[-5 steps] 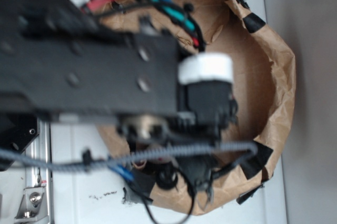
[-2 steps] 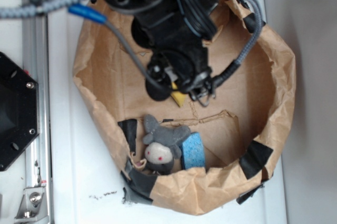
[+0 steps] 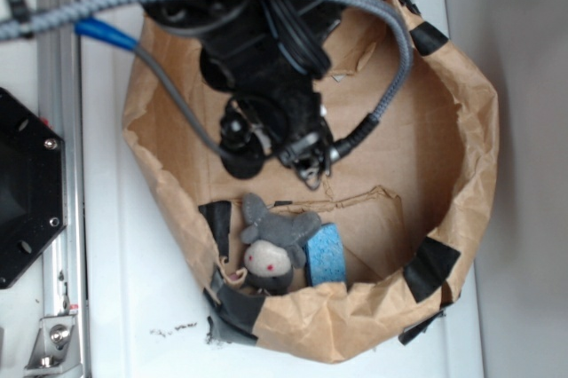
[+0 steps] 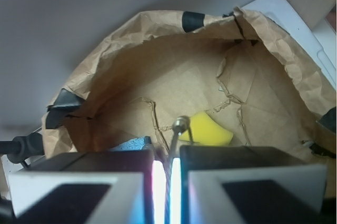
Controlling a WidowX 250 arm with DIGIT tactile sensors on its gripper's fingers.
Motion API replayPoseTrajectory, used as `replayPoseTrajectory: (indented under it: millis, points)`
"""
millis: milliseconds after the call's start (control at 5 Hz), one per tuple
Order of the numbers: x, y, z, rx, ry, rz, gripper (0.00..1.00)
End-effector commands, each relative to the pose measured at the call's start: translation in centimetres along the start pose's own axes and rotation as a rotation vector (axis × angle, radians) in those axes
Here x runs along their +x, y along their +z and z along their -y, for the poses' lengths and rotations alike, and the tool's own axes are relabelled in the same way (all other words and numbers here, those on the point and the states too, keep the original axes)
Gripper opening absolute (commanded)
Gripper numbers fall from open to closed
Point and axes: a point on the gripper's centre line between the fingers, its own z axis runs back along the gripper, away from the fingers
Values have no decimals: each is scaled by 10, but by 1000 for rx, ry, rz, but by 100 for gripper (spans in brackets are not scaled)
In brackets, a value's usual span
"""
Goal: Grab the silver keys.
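The claw (image 4: pixel 165 182) is pinched almost together on the silver keys (image 4: pixel 178 132), of which only a thin shiny wire loop with a rounded metal tip shows, rising from the narrow gap between the pads. Beyond it, a yellow sponge (image 4: pixel 209 129) lies on the paper bag's (image 4: pixel 121 61) floor. In the exterior view, a grey plush mouse (image 3: pixel 273 245) touches a blue sponge (image 3: pixel 327 254) near the taped rim.

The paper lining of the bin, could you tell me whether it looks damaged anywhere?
Yes. The paper lining is crumpled, and its floor is torn, with ragged edges running beside the yellow sponge.
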Motion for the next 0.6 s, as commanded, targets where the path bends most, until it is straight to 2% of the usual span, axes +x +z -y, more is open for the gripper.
replayPoseTrajectory:
  millis: [0, 200, 400]
  points:
    - [9, 0, -6, 16, 35, 29, 0]
    - [23, -10, 2, 32, 41, 32, 0]
    - [24, -14, 4, 46, 49, 29, 0]
